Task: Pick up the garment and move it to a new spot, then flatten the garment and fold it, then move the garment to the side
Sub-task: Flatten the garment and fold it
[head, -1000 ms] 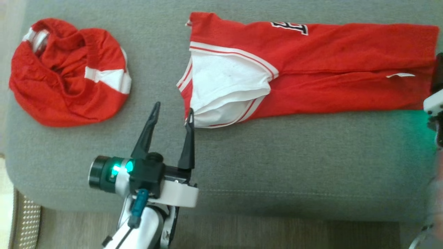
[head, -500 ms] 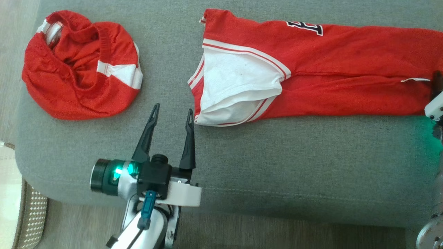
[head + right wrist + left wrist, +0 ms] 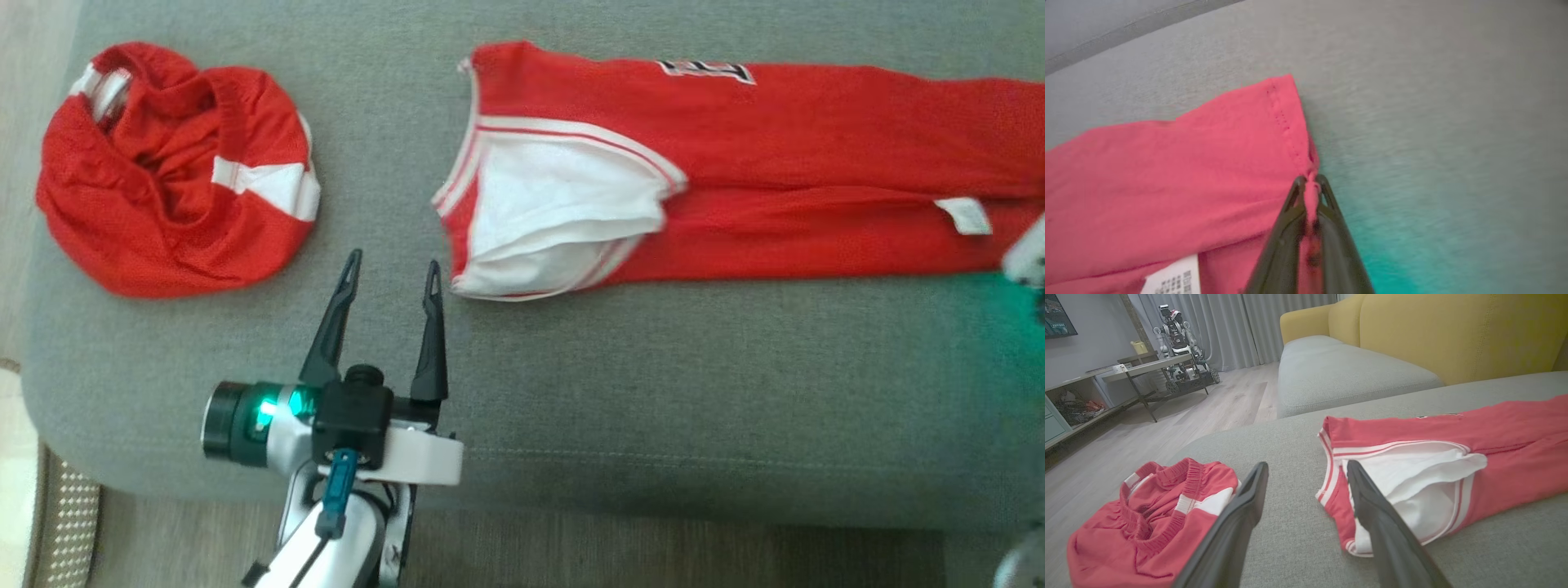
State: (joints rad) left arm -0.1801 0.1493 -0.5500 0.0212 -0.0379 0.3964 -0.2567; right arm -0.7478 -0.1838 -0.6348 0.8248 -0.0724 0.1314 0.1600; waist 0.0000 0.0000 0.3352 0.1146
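- Two red garments lie well apart on the grey cushion [image 3: 653, 392]: a long jersey [image 3: 775, 155] toward the right and a pair of shorts [image 3: 171, 180] at the far left.
- Jersey: laid flat in a long narrow strip running left to right across the head view. Its right end passes out at the frame edge.
- The white inner side shows in the opening at its left end, bordered by red-and-white stripes.
- Black-and-white lettering [image 3: 706, 71] sits at its far edge, and a white label [image 3: 963, 215] lies on the red cloth near the right end.
- Right gripper [image 3: 1310, 181]: fingers closed together, with a small pinch of the jersey's stitched hem bunched between the tips. The hem corner beyond the tips lies flat on the cushion, and a green-blue glow falls on the cushion beside the fingers.
- Left gripper [image 3: 390, 282]: fingers spread wide with nothing between them, over bare cushion between shorts and jersey. Its right fingertip is just beside the jersey's near left corner; contact with the cloth cannot be told.
- Shorts: bunched in a round heap, elastic waistband uppermost, with a white panel on one side.
- Left wrist view, background: a yellow sofa back [image 3: 1453, 335], wooden floor [image 3: 1216, 396], and a low table [image 3: 1151, 365] with another robot [image 3: 1175, 322] behind it.
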